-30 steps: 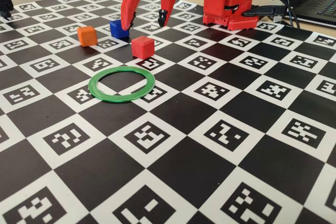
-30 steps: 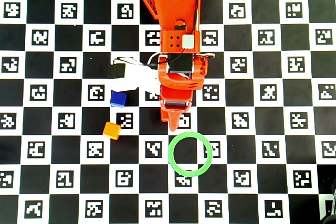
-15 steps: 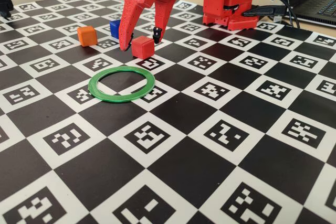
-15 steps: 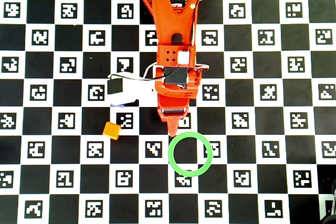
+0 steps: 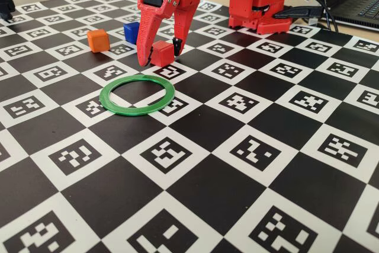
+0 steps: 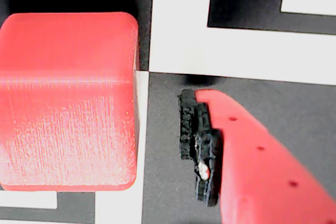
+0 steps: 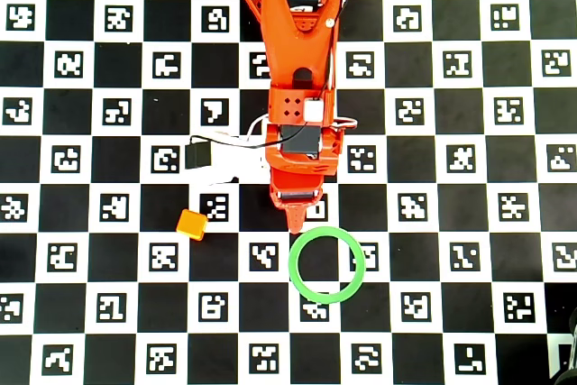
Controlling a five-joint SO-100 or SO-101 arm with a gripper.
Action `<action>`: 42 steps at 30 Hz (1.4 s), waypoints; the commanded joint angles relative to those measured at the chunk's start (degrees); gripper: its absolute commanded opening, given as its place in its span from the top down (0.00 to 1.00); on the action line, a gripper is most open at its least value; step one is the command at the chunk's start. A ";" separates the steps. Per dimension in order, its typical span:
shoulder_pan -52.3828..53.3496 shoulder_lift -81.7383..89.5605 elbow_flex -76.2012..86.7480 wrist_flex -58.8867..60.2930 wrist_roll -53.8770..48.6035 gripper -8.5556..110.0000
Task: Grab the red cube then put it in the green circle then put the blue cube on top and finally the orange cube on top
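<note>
The end effector [image 5: 159,55] is lowered to the tabletop [image 5: 278,146] with its two fingers apart, one on each side of the red cube [image 5: 161,53]. In the wrist view the cube [image 6: 68,100] sits left of a black-padded fingertip [image 6: 197,140], and a narrow strip of board shows between them, so they seem not to touch; the other finger is outside that view. In the fixed view the green circle [image 5: 137,95] lies flat just beside the cube, at about 7 o'clock from it. The orange cube [image 5: 98,40] stands at about 10 o'clock from the red cube, and the blue cube [image 5: 131,32] is behind the arm, partly hidden. In the overhead view the arm covers the red cube, and the ring [image 7: 326,265] lies just below the fingertips.
</note>
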 commanded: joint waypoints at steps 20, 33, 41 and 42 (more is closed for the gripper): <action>1.58 0.35 -3.08 -2.64 -1.23 0.68; 0.88 0.70 -2.20 -2.64 -2.81 0.78; 0.53 0.79 -1.93 -2.37 -3.16 0.83; 0.44 0.97 -1.85 -2.29 -3.08 0.83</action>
